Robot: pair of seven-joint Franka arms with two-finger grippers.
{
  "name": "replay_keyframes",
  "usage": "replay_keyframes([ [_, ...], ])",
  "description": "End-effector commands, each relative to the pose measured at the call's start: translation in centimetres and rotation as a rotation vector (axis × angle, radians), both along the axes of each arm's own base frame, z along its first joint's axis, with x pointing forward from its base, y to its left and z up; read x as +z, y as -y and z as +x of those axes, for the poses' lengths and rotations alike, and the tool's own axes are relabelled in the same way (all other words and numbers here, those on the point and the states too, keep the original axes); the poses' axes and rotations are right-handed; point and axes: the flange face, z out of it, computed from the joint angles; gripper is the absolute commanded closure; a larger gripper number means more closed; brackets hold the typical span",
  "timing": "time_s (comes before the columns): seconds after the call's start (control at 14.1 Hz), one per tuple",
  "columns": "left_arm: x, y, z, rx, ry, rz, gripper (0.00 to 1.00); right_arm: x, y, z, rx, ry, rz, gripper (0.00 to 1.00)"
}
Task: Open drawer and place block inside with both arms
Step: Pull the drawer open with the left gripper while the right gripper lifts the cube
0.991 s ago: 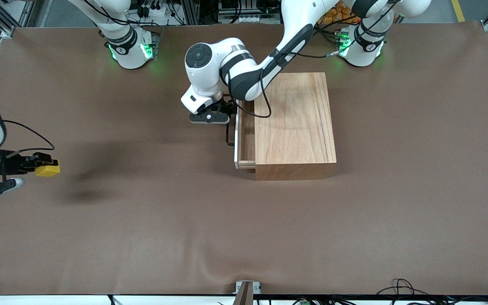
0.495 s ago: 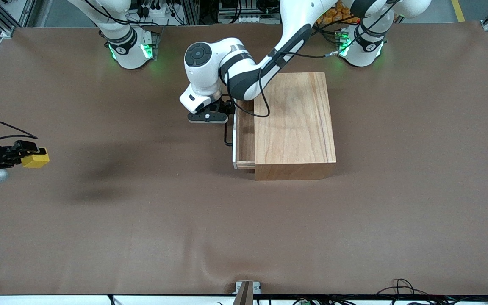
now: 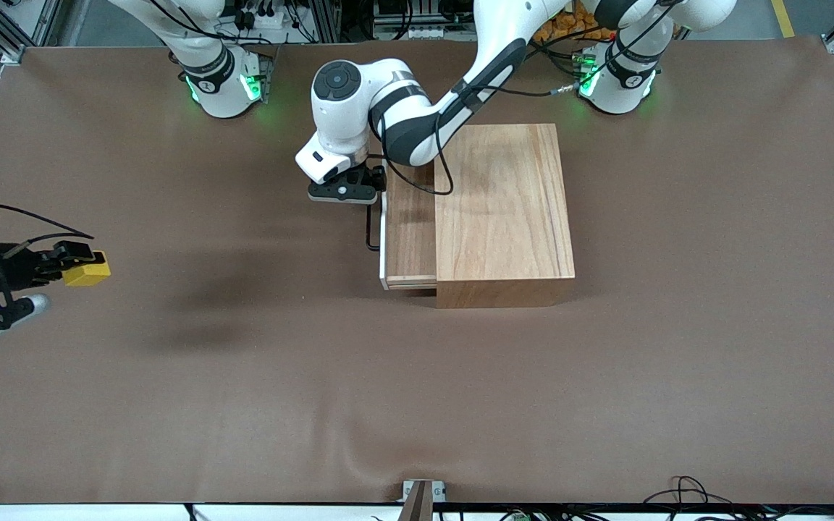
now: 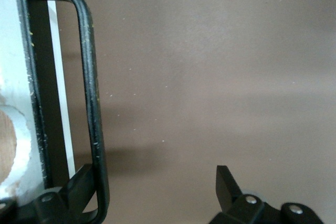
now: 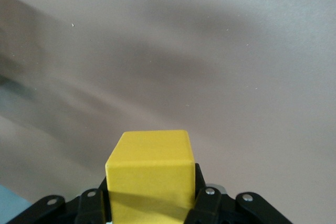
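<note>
The step in hand was the opening of the drawer point(image 3: 408, 235): it stood partly out of the wooden box point(image 3: 504, 213), its pale front panel toward the right arm's end of the table point(image 3: 417, 405), with part of the tray floor exposed. The left end effector point(image 3: 368, 189) was at the black handle point(image 3: 370, 230), at the end of the handle farther from the front camera; in the left wrist view one finger point(image 4: 79, 192) was hooked against the handle bar point(image 4: 90, 87) while the other stood well apart, so the jaws were wide, not clamped. The right end effector point(image 3: 62, 269) hovered over the table at the right arm's end, well apart from the box, closed on the yellow block point(image 3: 87, 268); the right wrist view showed the block point(image 5: 151, 174) gripped between both fingers. The next move probably called for more pull on the handle until the opening would admit the block, then a carry of the block across to a position above the tray, with clearance kept from the left arm
</note>
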Motion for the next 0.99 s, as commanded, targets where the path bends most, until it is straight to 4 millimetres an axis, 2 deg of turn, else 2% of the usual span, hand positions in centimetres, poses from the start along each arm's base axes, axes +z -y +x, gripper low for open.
replay_keyframes([
  [0.0, 0.1, 1.8, -0.8, 0.007, 0.003, -0.055, 0.00, 1.4, -1.6, -0.3, -0.035, -0.010, -0.021, 0.96],
  [0.42, 0.0, 2.8, -1.4, -0.006, 0.024, -0.113, 0.00, 2.5, -4.5, -0.9, -0.106, -0.039, -0.065, 0.96],
  [0.71, 0.5, 3.7, -2.3, -0.019, 0.039, -0.159, 0.00, 2.7, -5.0, -1.2, -0.127, -0.046, -0.065, 0.95],
  [0.92, 1.0, 3.9, -2.2, -0.028, 0.049, -0.180, 0.00, 2.7, -6.3, -1.5, -0.154, -0.056, -0.080, 0.95],
])
